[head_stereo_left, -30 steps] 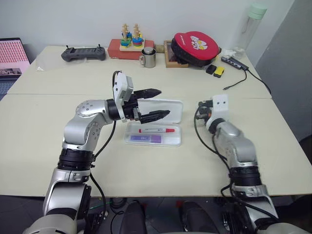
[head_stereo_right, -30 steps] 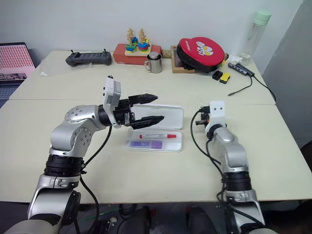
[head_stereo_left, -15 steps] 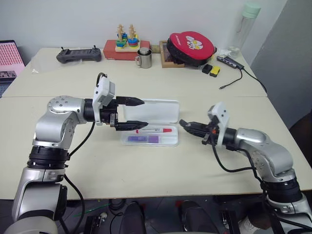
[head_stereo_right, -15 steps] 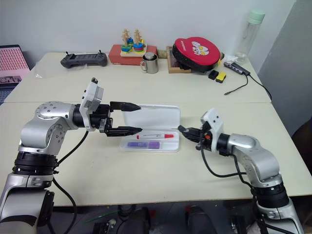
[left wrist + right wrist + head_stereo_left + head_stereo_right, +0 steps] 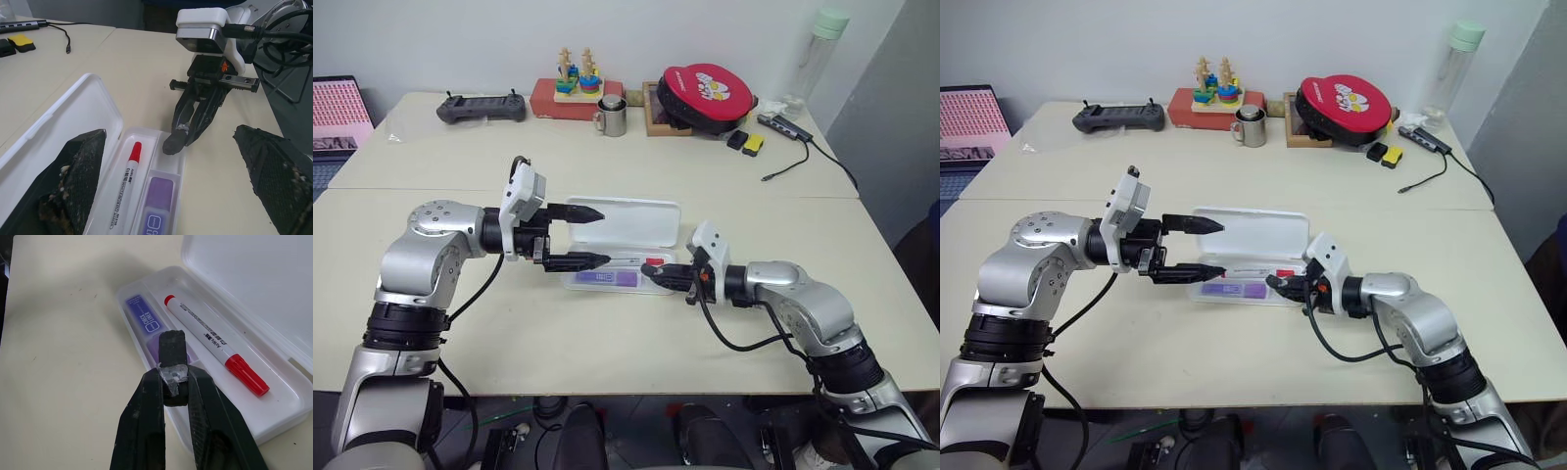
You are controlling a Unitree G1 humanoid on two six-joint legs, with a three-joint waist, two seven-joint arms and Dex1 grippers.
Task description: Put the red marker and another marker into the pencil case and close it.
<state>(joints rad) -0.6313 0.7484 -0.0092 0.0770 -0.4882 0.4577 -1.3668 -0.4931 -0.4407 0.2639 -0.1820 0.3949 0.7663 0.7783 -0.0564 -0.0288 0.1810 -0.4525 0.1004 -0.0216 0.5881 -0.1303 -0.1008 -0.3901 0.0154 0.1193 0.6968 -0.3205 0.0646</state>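
Pencil case point(image 5: 651, 217): lid open, red marker point(image 5: 215, 343) and purple marker point(image 5: 146, 322) inside
Right gripper point(image 5: 172, 363): clamped on a small dark block point(image 5: 172, 352), apparently over the tray's edge
Left gripper point(image 5: 592, 236): fingers spread, empty

Pencil case point(image 5: 274, 416): translucent white plastic, smooth, glossy. Red marker point(image 5: 215, 343): smooth plastic barrel, shiny cap. Purple marker point(image 5: 156, 205): matt. Left gripper fingers point(image 5: 73, 183): black, rough-textured pads. Table point(image 5: 63, 357): matt cream.
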